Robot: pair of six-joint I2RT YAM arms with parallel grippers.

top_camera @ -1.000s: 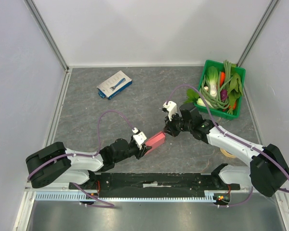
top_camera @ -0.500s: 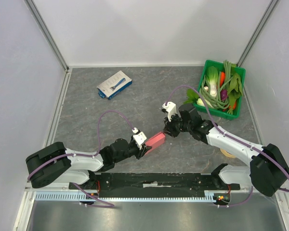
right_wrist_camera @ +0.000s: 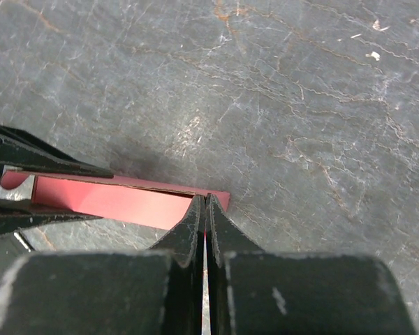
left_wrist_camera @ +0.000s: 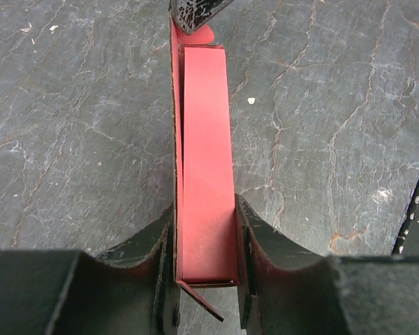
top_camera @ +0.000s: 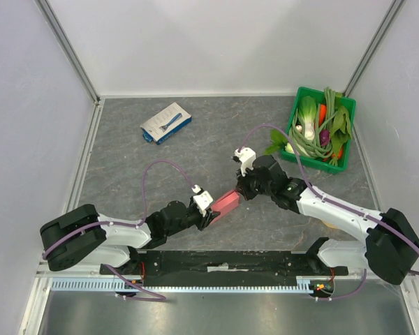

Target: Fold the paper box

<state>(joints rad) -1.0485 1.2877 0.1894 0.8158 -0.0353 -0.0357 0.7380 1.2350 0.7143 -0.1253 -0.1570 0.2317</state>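
Note:
The pink-red paper box (top_camera: 225, 202) is held just above the grey table between the two arms, as a long narrow sleeve. My left gripper (top_camera: 211, 213) is shut on its near end, one finger against each long side (left_wrist_camera: 204, 209), and a small flap hangs loose below. In the left wrist view the box (left_wrist_camera: 206, 160) runs away from me to the right gripper's fingertips (left_wrist_camera: 192, 14). My right gripper (top_camera: 239, 192) is shut at the box's far end (right_wrist_camera: 205, 199), with a thin red edge pinched between its fingers. In the right wrist view the box (right_wrist_camera: 119, 199) stretches left.
A white-and-blue box (top_camera: 166, 123) lies at the back left of the table. A green basket (top_camera: 313, 163) full of vegetables stands at the back right. A tape roll (top_camera: 328, 222) peeks out under the right arm. Grey walls close in both sides.
My right gripper has stayed shut at the box's far end and shifted slightly. The left gripper and the box have stayed in place.

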